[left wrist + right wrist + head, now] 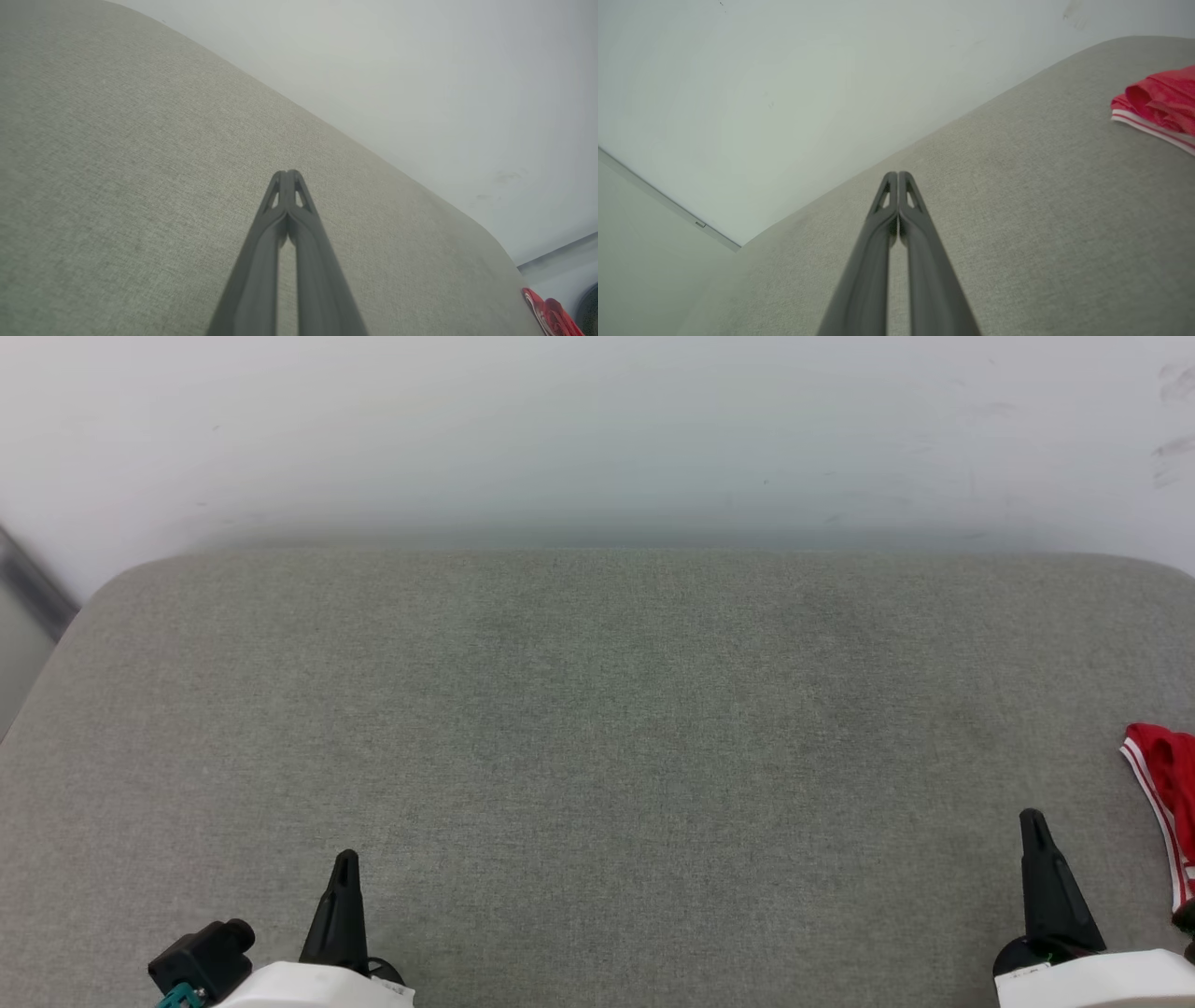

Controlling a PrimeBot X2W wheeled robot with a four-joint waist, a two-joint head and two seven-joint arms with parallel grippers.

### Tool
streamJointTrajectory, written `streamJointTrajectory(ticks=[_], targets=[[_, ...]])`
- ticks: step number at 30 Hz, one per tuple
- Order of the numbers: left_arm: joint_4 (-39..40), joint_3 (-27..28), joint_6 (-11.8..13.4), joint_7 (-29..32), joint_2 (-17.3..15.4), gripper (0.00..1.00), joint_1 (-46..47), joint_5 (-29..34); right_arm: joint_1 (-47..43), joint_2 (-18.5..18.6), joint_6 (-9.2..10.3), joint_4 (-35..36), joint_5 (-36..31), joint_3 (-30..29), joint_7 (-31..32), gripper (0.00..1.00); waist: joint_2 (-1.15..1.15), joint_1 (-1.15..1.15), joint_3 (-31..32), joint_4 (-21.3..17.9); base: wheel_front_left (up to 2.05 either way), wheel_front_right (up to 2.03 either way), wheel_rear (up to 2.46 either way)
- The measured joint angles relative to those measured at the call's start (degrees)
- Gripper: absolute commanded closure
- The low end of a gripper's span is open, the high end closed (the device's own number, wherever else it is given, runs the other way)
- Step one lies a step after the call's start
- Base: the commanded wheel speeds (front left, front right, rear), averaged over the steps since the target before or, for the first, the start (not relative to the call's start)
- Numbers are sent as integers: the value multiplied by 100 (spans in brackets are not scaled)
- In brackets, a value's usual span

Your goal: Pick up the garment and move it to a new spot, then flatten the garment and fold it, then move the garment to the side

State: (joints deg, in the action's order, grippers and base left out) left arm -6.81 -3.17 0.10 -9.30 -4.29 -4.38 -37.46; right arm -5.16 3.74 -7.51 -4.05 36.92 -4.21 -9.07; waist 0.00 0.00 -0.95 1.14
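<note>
**Head and wrist views.** The garment [1165, 775], a red fabric with red-and-white striped trim, is seen at the far right edge of the grey fabric-covered worktop [597, 709] and is partly cut off by the frame. In the right wrist view it is shown as a compact, layered heap with the trim along its lower edge. Whether it is neatly folded or merely bunched cannot be told.

The left pincer [344, 861] and the right pincer [1032, 823] are held low at the near edge. Each has its two fingers pressed together with nothing between them. The right one lies near the garment but apart from it.

The arrangement would fit a shirt waiting at the side to be fetched, and equally one folded and set aside.

The cloth is judged light, soft and limp. It would be expected to sag and open out if lifted by a single point, and to drag a little on the textured covering. A hold on a trimmed edge, taken through all layers, is judged the firmest. A pale wall [597, 429] is seen behind.
</note>
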Motion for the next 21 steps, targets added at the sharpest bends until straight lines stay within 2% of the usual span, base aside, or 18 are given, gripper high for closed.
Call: streamJointTrajectory(ticks=[21], targets=[[-192, 157, -213, 363, -46, 100, 266, -1724, 313, 42, 0, -291, 1714, 27, 368, 100, 0, 0, 16, -24, 0, 0, 0]])
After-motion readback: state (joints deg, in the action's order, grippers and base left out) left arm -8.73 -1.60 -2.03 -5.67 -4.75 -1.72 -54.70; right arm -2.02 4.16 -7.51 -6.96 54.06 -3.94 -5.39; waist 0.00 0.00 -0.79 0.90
